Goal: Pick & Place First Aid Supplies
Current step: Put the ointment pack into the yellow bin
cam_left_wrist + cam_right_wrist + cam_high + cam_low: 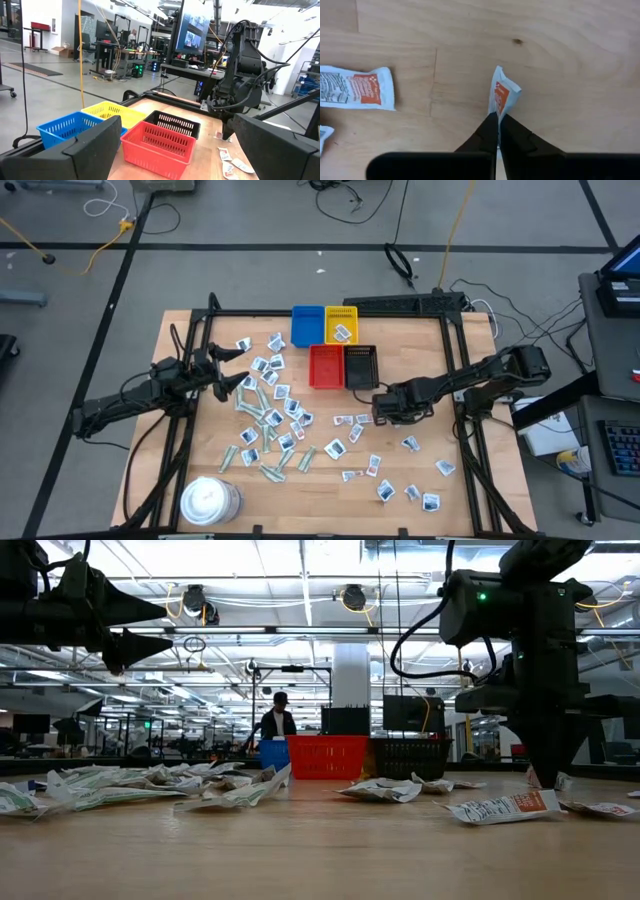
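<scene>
Many small flat packets, the first aid supplies, lie scattered on the wooden table: a dense patch [268, 405] left of centre and looser ones [410, 475] at the right. My right gripper [383, 412] points straight down, right of centre, and is shut on a white packet with an orange mark [503, 92]. Another orange-marked packet [357, 87] lies flat beside it. My left gripper [235, 370] hangs open and level above the table's left side, holding nothing. My right gripper pinches the orange-marked packet across its middle between its two fingertips [490, 127], coming from above and pointing down. The packet is buckled at the fingers, and one end [504, 80] sticks out over the wood. The fingertips stand down at table level [550, 780].
Four small trays stand at the far middle: blue [308, 326], yellow [341, 325], red [326, 366] and black [361, 366], the black one just beyond my right gripper. A round white tub [208, 500] stands at the near left. A person [279, 720] stands far behind the table.
</scene>
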You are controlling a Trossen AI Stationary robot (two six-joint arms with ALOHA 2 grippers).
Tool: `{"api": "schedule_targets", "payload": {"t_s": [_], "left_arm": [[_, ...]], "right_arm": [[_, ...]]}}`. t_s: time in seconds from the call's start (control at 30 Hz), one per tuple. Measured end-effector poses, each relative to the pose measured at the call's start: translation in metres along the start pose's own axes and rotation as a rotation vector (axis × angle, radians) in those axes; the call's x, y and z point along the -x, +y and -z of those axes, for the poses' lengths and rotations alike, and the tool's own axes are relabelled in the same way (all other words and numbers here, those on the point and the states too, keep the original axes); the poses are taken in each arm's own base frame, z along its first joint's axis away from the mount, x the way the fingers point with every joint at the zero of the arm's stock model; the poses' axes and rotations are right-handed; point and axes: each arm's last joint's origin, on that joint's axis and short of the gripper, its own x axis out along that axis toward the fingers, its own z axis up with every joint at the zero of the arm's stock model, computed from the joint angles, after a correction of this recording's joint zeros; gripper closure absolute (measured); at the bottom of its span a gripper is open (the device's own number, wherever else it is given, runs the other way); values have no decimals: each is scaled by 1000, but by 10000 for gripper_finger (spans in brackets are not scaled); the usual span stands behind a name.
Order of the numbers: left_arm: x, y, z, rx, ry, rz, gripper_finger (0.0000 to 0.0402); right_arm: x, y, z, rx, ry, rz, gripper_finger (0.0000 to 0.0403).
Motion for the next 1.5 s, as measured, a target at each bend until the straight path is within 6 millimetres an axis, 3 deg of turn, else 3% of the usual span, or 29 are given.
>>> {"api": "schedule_targets", "payload": {"t_s": [0.43, 0.83, 1.13, 1.5], "left_arm": [[0, 0, 0, 0, 0, 0, 11], [0, 0, 0, 0, 0, 0, 11], [0, 0, 0, 0, 0, 0, 11], [0, 0, 0, 0, 0, 0, 11]], "right_arm": [[53, 30, -25, 273, 52, -98, 402], [103, 37, -62, 514, 26, -138, 402], [119, 35, -92, 508, -8, -137, 403], [114, 60, -165, 520, -31, -124, 403]]}}
